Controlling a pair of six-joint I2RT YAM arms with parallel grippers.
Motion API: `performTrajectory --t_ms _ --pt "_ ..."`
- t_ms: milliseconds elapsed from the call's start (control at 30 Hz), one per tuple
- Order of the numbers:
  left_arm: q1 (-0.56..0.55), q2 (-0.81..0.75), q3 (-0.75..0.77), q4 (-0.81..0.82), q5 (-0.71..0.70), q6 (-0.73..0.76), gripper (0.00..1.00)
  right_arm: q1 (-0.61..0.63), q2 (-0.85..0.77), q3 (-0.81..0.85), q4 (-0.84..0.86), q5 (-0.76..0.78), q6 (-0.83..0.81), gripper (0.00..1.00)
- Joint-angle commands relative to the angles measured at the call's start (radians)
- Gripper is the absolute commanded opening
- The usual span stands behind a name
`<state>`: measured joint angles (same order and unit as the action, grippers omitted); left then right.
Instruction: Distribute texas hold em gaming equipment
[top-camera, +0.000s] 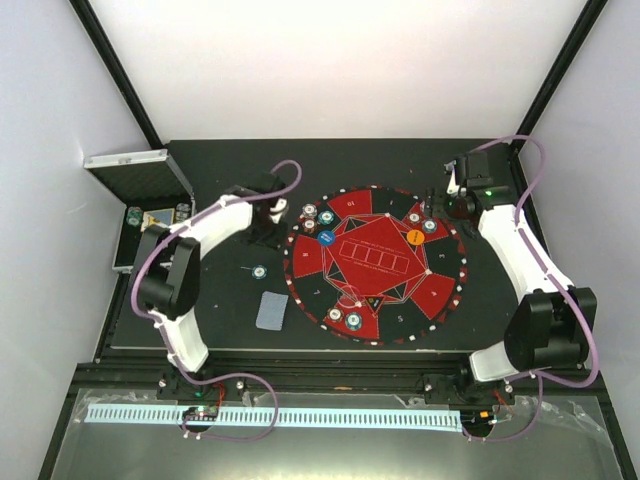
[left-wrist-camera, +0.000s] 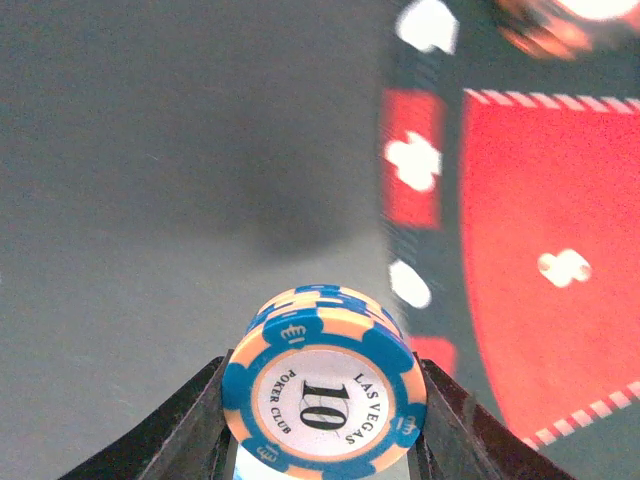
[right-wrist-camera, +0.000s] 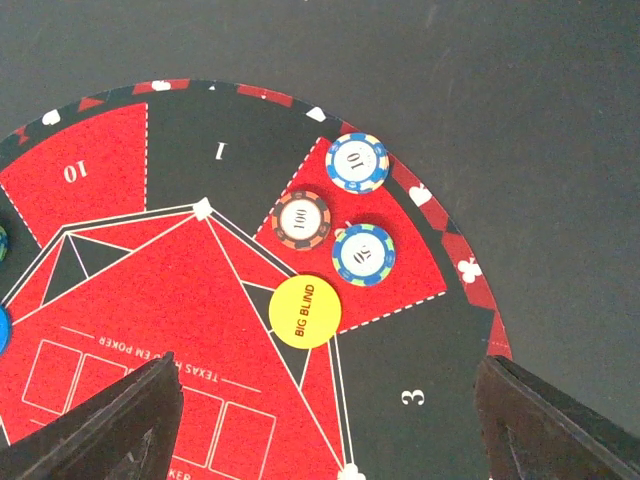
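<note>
My left gripper is at the mat's upper-left edge. In the left wrist view it is shut on a small stack of blue-and-cream "10" chips, held above the dark table beside the mat rim. My right gripper is open and empty over the mat's right side. Below it lie a "10" chip, a "100" chip, a "50" chip and a yellow "BIG BLIND" disc. Three chip stacks and a blue disc sit at the mat's upper left.
The round red-and-black mat lies mid-table, with more chips at its near edge. A lone chip and a grey-blue card lie left of it. The open silver case stands at the far left.
</note>
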<state>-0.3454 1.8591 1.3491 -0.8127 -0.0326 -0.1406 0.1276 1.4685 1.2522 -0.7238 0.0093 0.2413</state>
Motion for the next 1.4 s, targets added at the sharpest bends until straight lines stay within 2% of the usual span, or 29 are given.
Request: performTrajectory --t_ms 0,267,433,567,800,867,1367 --pt "-0.123 -0.128 -0.113 0.043 0.041 -0.074 0.24 -0.005 -0.034 -0.023 0.013 0.020 -0.004 0.81" --pt "-0.435 -0.256 -0.235 0.069 0.059 -0.220 0.24 -0.006 -0.055 -0.064 0.037 0.030 -0.004 0.81" --pt "-0.599 -0.235 -0.187 0.094 0.063 -0.302 0.24 -0.005 -0.080 -0.091 0.056 0.027 0.002 0.81" --pt "-0.687 -0.154 -0.108 0.106 0.066 -0.326 0.24 -0.005 -0.094 -0.102 0.059 0.038 0.012 0.82" --pt "-0.786 -0.010 0.038 0.086 0.059 -0.318 0.24 -0.007 -0.131 -0.109 0.050 0.172 0.056 0.82" --pt "-0.803 0.023 0.061 0.079 0.054 -0.314 0.24 -0.014 -0.145 -0.115 0.058 0.198 0.072 0.85" --pt "-0.849 0.126 0.107 0.067 0.059 -0.292 0.24 -0.023 -0.226 -0.161 0.104 0.230 0.095 0.90"
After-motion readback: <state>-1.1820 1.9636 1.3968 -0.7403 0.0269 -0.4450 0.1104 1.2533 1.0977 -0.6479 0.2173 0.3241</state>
